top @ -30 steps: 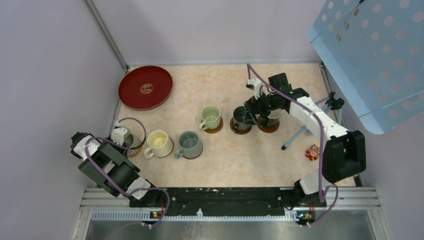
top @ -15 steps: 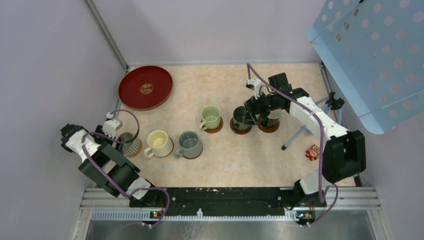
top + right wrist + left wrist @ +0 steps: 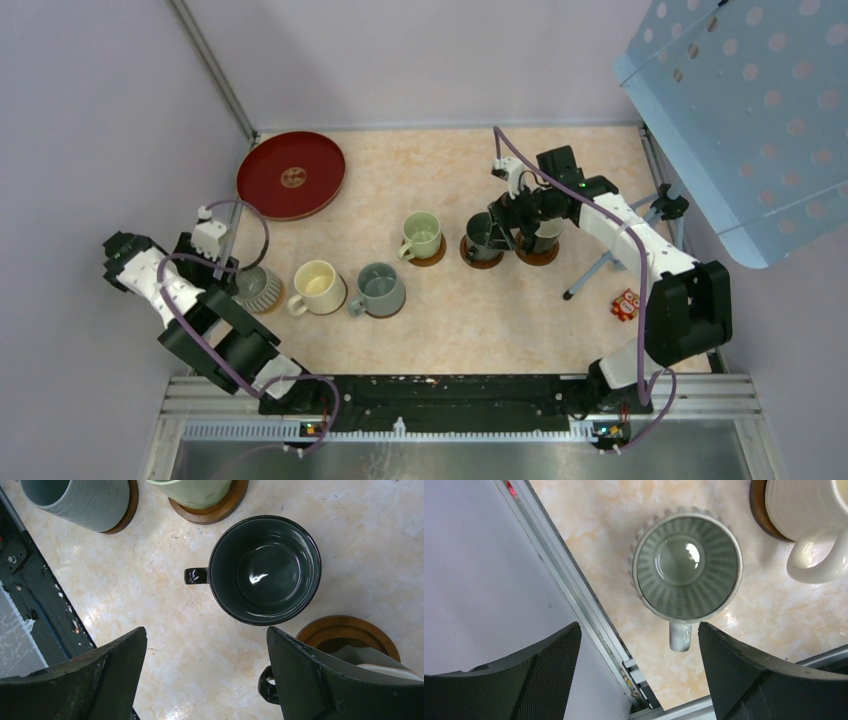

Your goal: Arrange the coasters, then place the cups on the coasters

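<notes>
A ribbed grey cup (image 3: 687, 570) stands upright on the table by the left edge, handle toward my left gripper (image 3: 639, 662), which is open and clear of it. A coaster shows under this cup (image 3: 262, 288). Beside it a cream cup (image 3: 318, 286) and a grey-green cup (image 3: 380, 288) sit on brown coasters (image 3: 758, 510). A pale green cup (image 3: 421, 236) is on its coaster (image 3: 220, 511). My right gripper (image 3: 206, 632) hangs open above bare table, between a dark green cup (image 3: 265, 570) and another coaster (image 3: 345, 630) whose cup is mostly hidden by the right finger.
A large dark red tray (image 3: 291, 175) lies at the back left. The metal rail and wall (image 3: 589, 615) run close beside the ribbed cup. A small red packet (image 3: 626, 304), a thin stand (image 3: 610, 262) and a blue perforated panel (image 3: 740, 120) are on the right.
My left gripper has opened, let go of the ribbed grey cup and drawn back toward the left wall. The cup stays on the table. The right arm has not moved.
</notes>
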`<state>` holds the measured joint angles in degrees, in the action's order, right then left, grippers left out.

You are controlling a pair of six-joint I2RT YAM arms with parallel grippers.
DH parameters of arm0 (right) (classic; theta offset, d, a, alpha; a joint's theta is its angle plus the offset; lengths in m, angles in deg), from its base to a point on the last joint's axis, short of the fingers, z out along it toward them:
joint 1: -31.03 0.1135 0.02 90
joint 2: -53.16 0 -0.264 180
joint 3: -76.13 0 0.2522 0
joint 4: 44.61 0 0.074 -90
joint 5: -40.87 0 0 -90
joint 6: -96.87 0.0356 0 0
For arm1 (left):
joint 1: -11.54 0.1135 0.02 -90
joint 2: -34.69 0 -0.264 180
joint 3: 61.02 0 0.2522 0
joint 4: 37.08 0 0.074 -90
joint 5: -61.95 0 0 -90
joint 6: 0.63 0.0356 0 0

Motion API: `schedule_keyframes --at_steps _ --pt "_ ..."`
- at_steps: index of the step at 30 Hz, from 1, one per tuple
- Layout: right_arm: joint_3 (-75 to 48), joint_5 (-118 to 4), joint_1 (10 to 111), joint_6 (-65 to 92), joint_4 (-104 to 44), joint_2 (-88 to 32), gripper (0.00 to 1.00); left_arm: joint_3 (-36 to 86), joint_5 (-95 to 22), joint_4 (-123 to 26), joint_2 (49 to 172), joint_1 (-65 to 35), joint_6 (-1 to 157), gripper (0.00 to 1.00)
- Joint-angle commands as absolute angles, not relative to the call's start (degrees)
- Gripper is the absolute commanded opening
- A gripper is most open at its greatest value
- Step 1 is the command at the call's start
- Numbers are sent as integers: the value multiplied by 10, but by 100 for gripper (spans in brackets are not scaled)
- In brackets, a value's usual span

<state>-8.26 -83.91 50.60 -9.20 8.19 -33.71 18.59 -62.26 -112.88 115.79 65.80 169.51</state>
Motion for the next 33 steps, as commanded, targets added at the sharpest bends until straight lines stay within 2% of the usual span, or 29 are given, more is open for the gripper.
schedule_keyframes --at_steps 1,7,14,18,25,31,33 --pt "-116 -853 501 -100 75 -311 88 238 -671 -1165 1141 640 1668 93" --pt "-121 -846 502 -98 67 -302 88 287 -680 -1150 1142 576 1596 99" --pt "-116 -835 501 -94 54 -291 88 315 -685 -1021 1169 445 1416 99" --pt "-102 -834 502 -88 40 -281 88 358 -709 -968 1232 364 1322 93" --pt "-78 -832 502 -85 29 -257 88 401 -652 -833 1346 252 1188 82" --pt "-63 -833 502 -84 24 -241 88 470 -549 -752 1457 216 1108 64" --pt "-58 -836 502 -83 21 -239 88 505 -555 -760 1507 216 1089 63"
